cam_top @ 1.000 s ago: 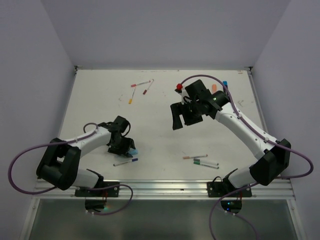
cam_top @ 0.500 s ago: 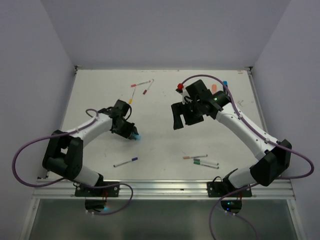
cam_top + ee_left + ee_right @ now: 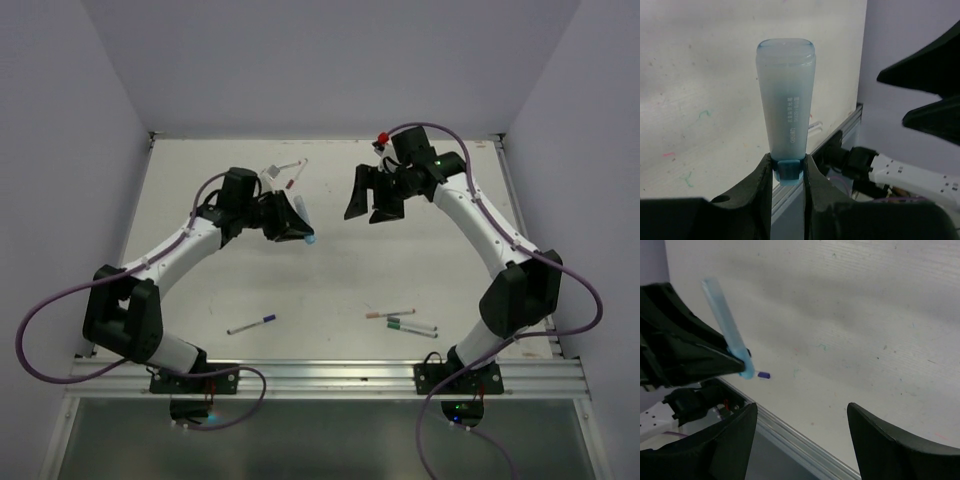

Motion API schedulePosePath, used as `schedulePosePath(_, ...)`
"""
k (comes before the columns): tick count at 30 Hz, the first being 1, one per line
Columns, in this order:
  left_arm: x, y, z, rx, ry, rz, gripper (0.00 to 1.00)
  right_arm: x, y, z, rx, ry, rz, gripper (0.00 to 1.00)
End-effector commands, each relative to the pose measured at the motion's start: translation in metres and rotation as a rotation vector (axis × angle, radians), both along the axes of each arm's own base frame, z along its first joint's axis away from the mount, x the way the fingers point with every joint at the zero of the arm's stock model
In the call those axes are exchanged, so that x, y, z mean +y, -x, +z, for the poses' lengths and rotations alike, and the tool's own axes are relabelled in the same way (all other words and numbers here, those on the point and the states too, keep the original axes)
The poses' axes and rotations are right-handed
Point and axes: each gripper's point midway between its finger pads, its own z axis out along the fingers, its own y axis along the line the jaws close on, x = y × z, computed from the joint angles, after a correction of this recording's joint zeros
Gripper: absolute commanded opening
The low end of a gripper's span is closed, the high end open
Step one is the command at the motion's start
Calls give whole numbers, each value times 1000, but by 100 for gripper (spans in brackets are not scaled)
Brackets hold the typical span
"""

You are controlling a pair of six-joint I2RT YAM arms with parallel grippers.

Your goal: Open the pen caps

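Note:
My left gripper (image 3: 296, 228) is shut on a blue highlighter (image 3: 301, 212) and holds it in the air over the middle of the table. In the left wrist view the fingers (image 3: 762, 180) clamp its blue cap (image 3: 789, 169), and the pale barrel (image 3: 787, 100) sticks out ahead. My right gripper (image 3: 366, 210) is open and empty, a short way to the right of the highlighter and facing it. The right wrist view shows the highlighter (image 3: 722, 315) at upper left, apart from the wide-open right gripper (image 3: 801, 407).
A purple-capped pen (image 3: 250, 324) lies near the front left; its cap also shows in the right wrist view (image 3: 763, 374). Several thin pens (image 3: 400, 320) lie at the front right. Two more pens (image 3: 288, 172) lie at the back. The table's metal rail (image 3: 320, 375) runs along the front.
My left gripper has carried the highlighter up and back from the front left to the table's middle. My right gripper has moved back and turned toward it, still open.

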Motion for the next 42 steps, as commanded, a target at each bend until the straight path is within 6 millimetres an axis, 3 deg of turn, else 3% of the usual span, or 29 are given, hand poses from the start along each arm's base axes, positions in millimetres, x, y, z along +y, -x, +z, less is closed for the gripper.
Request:
schedulePosePath(1, -23, 45, 5, -140, 38, -328, 0, 33, -2, 30, 14, -200, 27, 75)
schedulePosePath(5, -34, 70, 0, -139, 14, -430, 0, 45, -12, 27, 3, -262, 20, 72)
schedulePosePath(12, -34, 64, 4, -155, -4, -410, 0, 53, -12, 20, 24, -277, 4, 67)
schedulePosePath(16, -38, 57, 7, -163, -4, -401, 0, 62, -1, 14, 33, -252, 19, 65)
schedulePosePath(24, -43, 51, 13, -163, 11, -406, 0, 69, 5, -7, 51, -232, 5, 57)
schedulePosePath(30, -46, 54, 15, -166, 28, -422, 0, 77, 1, -15, 63, -228, 11, 39)
schedulePosePath(37, -47, 55, 16, -170, 36, -432, 0, 89, 8, -20, 71, -219, 42, 40)
schedulePosePath(40, -46, 54, 15, -166, 29, -432, 0, 86, 9, -22, 60, -198, 40, 0)
schedulePosePath(42, -45, 56, 15, -166, 21, -444, 2, 85, 12, -20, 59, -194, 44, 0)
